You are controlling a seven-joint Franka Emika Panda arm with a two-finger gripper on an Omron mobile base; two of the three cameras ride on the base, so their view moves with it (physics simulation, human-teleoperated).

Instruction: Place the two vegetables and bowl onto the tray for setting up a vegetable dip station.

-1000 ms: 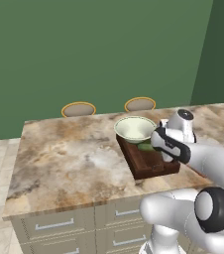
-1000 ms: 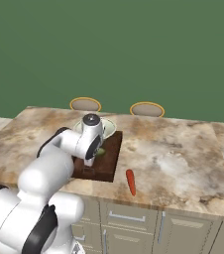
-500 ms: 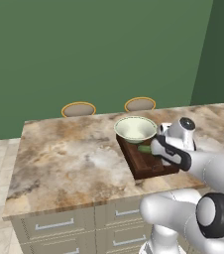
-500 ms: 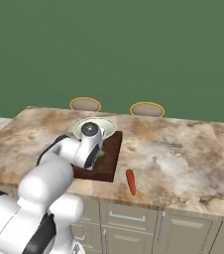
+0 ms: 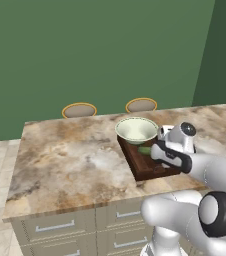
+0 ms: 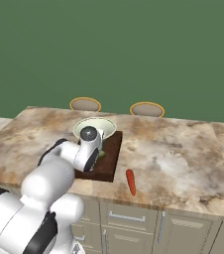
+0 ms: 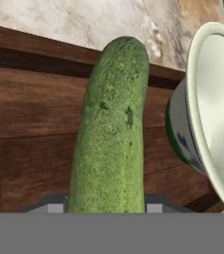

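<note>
Dark green, elongated cucumber (image 7: 111,129) ran up the centre of the hand view, lying between the half-closed jaws of the gripper (image 5: 157,150) on the dark brown wooden tray (image 5: 144,169), beside the pale cream-green ceramic bowl (image 5: 136,129) at the tray's far end. Slim orange-red carrot (image 6: 130,181) lay right of the tray, on the marble counter (image 6: 178,158).

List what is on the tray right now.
On the tray sit the bowl at its far end and the cucumber beside it, lying on the wood. The claw and arm cover part of the tray. The carrot lies on the counter, off the tray.
</note>
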